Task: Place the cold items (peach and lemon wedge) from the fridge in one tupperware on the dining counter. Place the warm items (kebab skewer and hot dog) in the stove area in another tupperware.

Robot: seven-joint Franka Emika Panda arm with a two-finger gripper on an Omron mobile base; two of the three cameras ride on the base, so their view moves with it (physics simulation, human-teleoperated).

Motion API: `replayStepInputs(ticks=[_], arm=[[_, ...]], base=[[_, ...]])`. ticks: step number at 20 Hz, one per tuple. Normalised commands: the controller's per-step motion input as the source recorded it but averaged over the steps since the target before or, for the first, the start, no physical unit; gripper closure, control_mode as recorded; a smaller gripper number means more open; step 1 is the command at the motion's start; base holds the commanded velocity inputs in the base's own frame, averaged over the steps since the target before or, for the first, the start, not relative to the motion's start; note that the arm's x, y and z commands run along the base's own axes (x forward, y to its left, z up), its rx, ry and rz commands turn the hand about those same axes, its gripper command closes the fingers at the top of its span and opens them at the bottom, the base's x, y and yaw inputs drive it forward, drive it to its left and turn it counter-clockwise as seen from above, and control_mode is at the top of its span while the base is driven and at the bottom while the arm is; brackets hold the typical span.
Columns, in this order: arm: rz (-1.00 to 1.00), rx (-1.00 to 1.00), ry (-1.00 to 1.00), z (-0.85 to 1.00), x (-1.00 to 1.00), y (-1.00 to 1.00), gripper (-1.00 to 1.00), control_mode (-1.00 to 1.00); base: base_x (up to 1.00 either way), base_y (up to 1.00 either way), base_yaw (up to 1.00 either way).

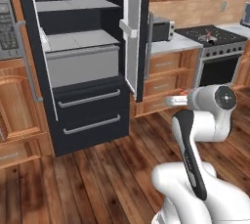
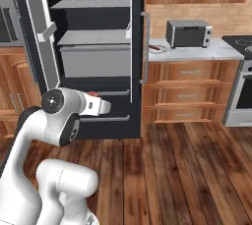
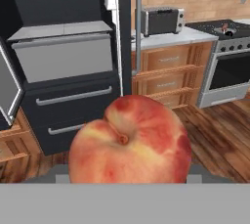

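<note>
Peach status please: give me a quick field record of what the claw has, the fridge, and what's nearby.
peach: held in the claw, close to the hand camera
claw: closed on the peach, level with the lower drawers
fridge: doors open, shelves look bare
toaster oven: on the counter right of the fridge
stove: further right

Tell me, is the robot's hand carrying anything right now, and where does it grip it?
Yes: the gripper holds the peach, apparently by its sides; finger tips show at its lower left and right edges.
</note>
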Motion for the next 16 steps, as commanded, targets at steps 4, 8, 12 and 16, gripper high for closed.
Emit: replayStepInputs(ticks=[4,8,12,16], arm=[[0.00,0.00,0.00,0.00,0.00,0.00,1.00,1.00],[0.00,0.00,0.00,0.00,0.00,0.00,1.00,1.00],[0.00,0.00,0.00,0.00,0.00,0.00,1.00,1.00],[0.00,0.00,0.00,0.00,0.00,0.00,1.00,1.00]], base=[[-1.00,0.00,-0.15],[-1.00,0.00,-0.13],[-1.00,0.00,-0.11],[-1.00,0.00,-0.08]])
